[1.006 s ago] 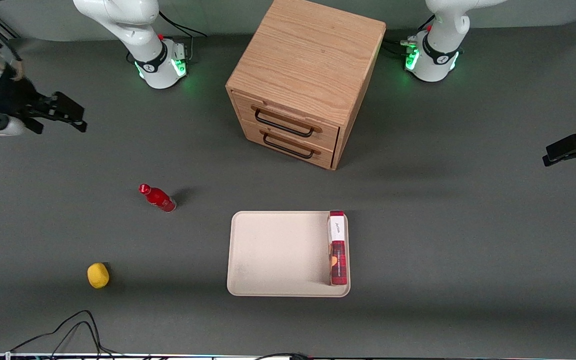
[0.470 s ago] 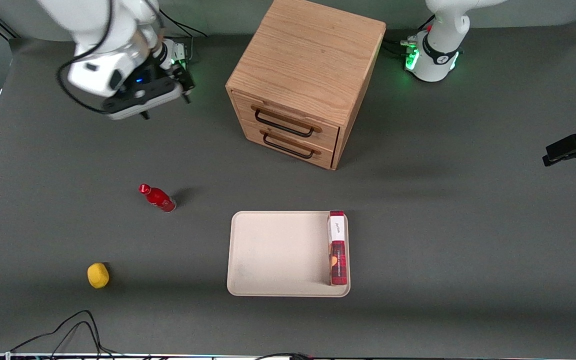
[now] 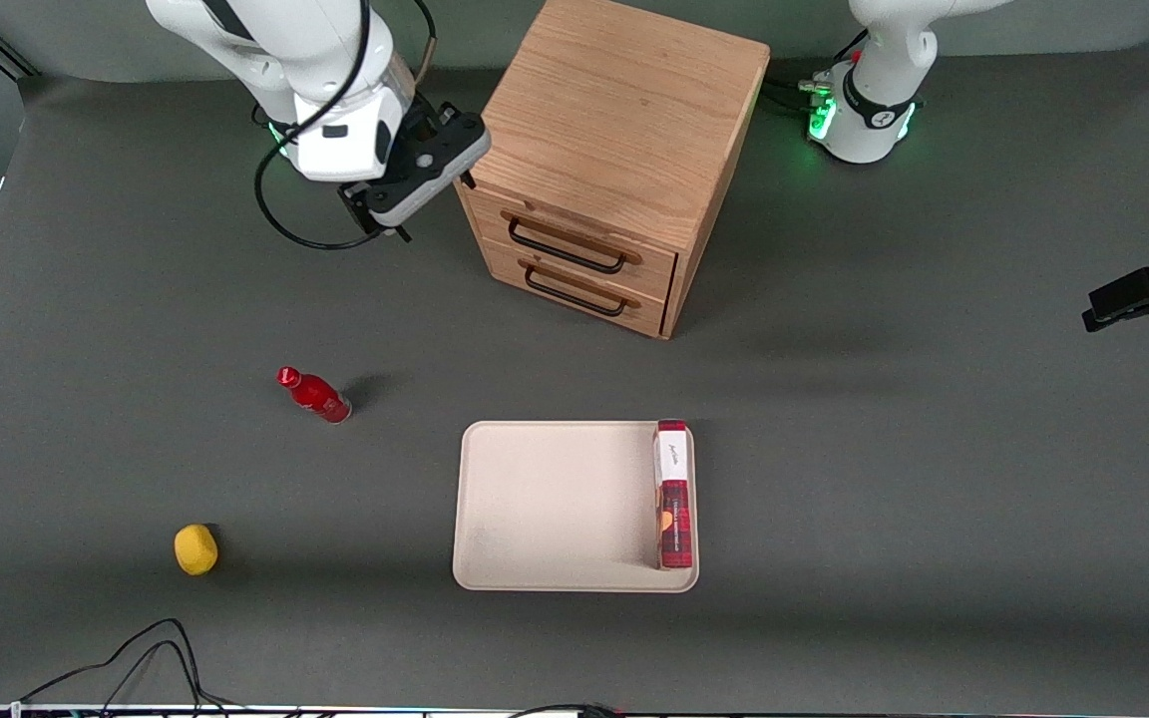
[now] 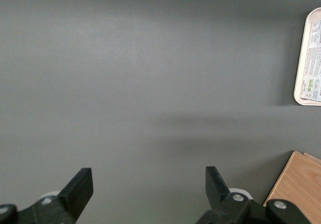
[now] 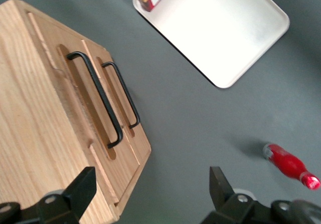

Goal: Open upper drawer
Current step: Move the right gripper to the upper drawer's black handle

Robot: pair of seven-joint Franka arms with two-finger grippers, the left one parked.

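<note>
The light oak cabinet [image 3: 614,110] stands at the back middle of the table, turned at an angle. Its upper drawer [image 3: 574,224] is shut, with its black wire bar handle [image 3: 565,246] against the wood front. The lower drawer [image 3: 584,284] beneath it is also shut. My right gripper [image 3: 430,199] hangs above the table beside the cabinet's front corner, on the working arm's side, apart from the wood. It is open and empty. In the right wrist view the upper handle [image 5: 98,94] lies ahead of the open gripper [image 5: 150,189], with one fingertip [image 5: 80,186] over the cabinet's edge.
A red bottle [image 3: 315,395] stands on the table nearer the front camera than the gripper. A yellow lemon-like object [image 3: 195,549] lies nearer still. A beige tray [image 3: 555,504] with a red and white box [image 3: 672,494] sits in front of the cabinet. Cables run along the table's front edge.
My right arm has swung in from the working arm's end of the table to the cabinet's front corner. The drawers and the other objects have not moved.
</note>
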